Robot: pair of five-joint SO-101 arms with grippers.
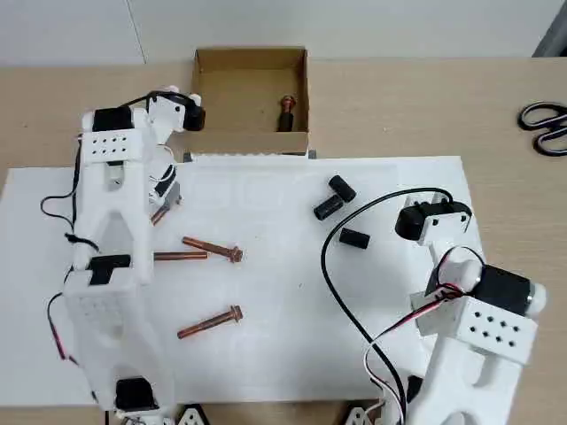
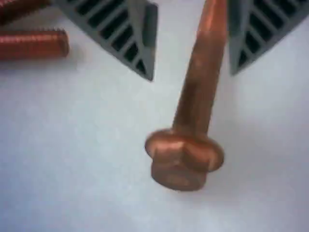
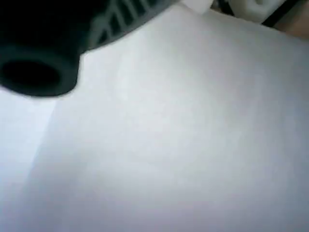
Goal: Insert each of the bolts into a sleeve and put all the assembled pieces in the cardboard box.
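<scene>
1. A white sheet (image 1: 292, 292) covered most of a pale wooden table (image 1: 399, 106), and a light wall (image 1: 354, 22) ran behind it.
2. A pair of scissors (image 1: 545, 127) lay on the bare wood at the table's right edge.
3. The cardboard box (image 1: 251, 60) stood on the wood, touching the sheet's far edge. One sleeved bolt (image 1: 286, 113) lay inside it.
4. The left gripper (image 2: 191, 75) was open. Its grey fingers (image 2: 120, 34) stood apart on either side of a copper bolt (image 2: 193, 121) that lay flat on the sheet.
5. Three spare bolts (image 1: 210, 322) lay on the sheet near the left arm.
6. Two black sleeves (image 1: 328, 208) lay together on the sheet's far half. A third sleeve (image 1: 354, 237) lay just beside them, nearer the right arm.
7. The right gripper (image 3: 116, 19) hung close over the sheet with a fourth black sleeve in its grip.
</scene>
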